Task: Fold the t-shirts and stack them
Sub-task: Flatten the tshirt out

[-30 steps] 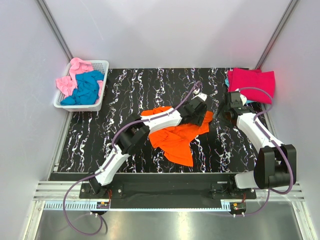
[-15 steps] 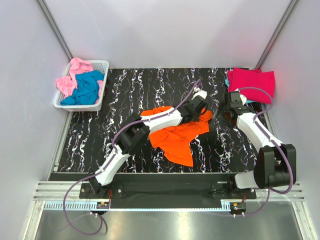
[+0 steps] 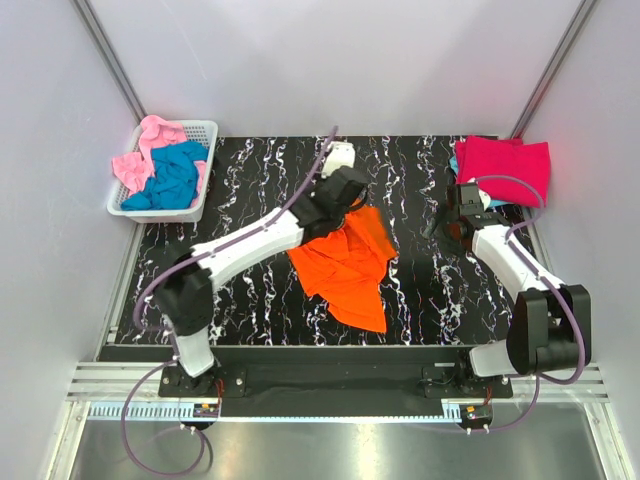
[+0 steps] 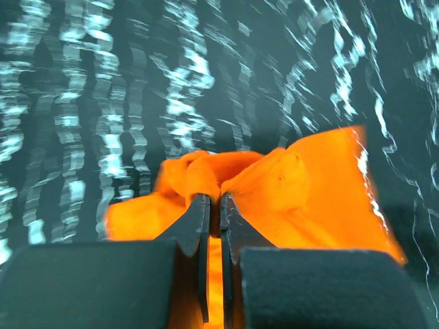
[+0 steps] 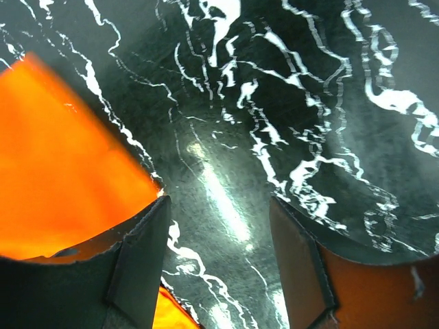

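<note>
pinching orange shirt (image 4: 309,199) fold in my left gripper (image 4: 212,200), fingers clamped | right gripper (image 5: 218,226) spread, empty | i'd pull slowly, flat

You have a bright orange cloth t-shirt (image 3: 350,265), one solid colour with no print. The black marble-patterned tabletop (image 3: 250,180) under it is veined all over in white. A white plastic lattice basket (image 3: 203,128) holds a teal blue cloth shirt (image 3: 172,180) and a light pink cloth shirt (image 3: 140,160), both plain. The crimson-pink cloth shirt (image 3: 505,162) is plain too. Your left arm (image 3: 250,243) and right arm (image 3: 505,258) are white with black joints and purple cables (image 3: 139,300). The left gripper (image 4: 214,205) and right gripper (image 5: 219,212) have black fingers.
</note>
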You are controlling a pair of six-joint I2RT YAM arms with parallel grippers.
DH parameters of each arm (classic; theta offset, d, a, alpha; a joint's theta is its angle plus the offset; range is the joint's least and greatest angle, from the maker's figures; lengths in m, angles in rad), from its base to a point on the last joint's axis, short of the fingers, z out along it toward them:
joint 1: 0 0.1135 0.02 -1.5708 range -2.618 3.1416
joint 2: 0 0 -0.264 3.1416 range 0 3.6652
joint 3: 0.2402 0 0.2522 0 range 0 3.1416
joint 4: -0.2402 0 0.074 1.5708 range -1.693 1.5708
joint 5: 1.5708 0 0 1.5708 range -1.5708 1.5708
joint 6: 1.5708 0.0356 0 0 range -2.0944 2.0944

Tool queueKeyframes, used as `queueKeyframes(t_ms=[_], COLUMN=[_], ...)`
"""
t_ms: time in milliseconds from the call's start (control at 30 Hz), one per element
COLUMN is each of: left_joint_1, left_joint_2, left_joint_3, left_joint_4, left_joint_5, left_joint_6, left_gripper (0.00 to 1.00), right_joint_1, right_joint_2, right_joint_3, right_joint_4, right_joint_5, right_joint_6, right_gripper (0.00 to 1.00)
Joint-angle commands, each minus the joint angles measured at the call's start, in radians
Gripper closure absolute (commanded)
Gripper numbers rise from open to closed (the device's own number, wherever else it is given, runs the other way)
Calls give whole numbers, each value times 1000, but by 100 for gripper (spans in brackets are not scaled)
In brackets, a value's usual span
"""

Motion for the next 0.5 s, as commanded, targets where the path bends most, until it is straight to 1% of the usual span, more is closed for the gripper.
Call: queueKeyframes(t_ms=[0, 67, 133, 167, 200, 233, 300, 333, 367, 400, 433, 467], left_joint_1=[-5, -2, 0, 1, 1, 1, 1, 1, -2, -6, -20, -31], left_joint_2=[-116, -177, -218, -260, -280, -298, -352, -369, -386, -427, -447, -467], left_joint_3=[-88, -137, -168, -198, -214, -229, -283, -319, -342, -368, -428, -457], left_joint_4=[-3, -47, -108, -130, -151, -206, -271, -352, -395, -435, -510, -547], left_joint_5=[-161, -218, -246, -258, -261, -261, -249, -243, -233, -233, -244, -250], left_joint_6=[-29, -66, -98, -141, -167, -194, -294, -335, -432, -478, -526, -629], left_gripper=[100, 100, 100, 100, 100, 100, 100, 98, 95, 89, 85, 79], right_joint_1=[-3, -2, 6, 12, 23, 42, 73, 105, 118, 128, 153, 159], right_joint_2=[30, 53, 74, 96, 109, 137, 171, 197, 206, 214, 221, 226], right_joint_3=[-12, -19, -24, -25, -24, -13, 11, 31, 40, 54, 60, 68], right_joint_4=[57, 82, 100, 123, 137, 145, 146, 143, 143, 145, 146, 146], right_joint_5=[-63, -104, -152, -187, -212, -264, -296, -307, -310, -309, -302, -298], right_joint_6=[7, 4, -8, -16, -24, -42, -56, -57, -56, -53, -50, -47], right_gripper=[34, 35, 36, 36, 35, 35, 35, 35, 35, 35, 35, 34])
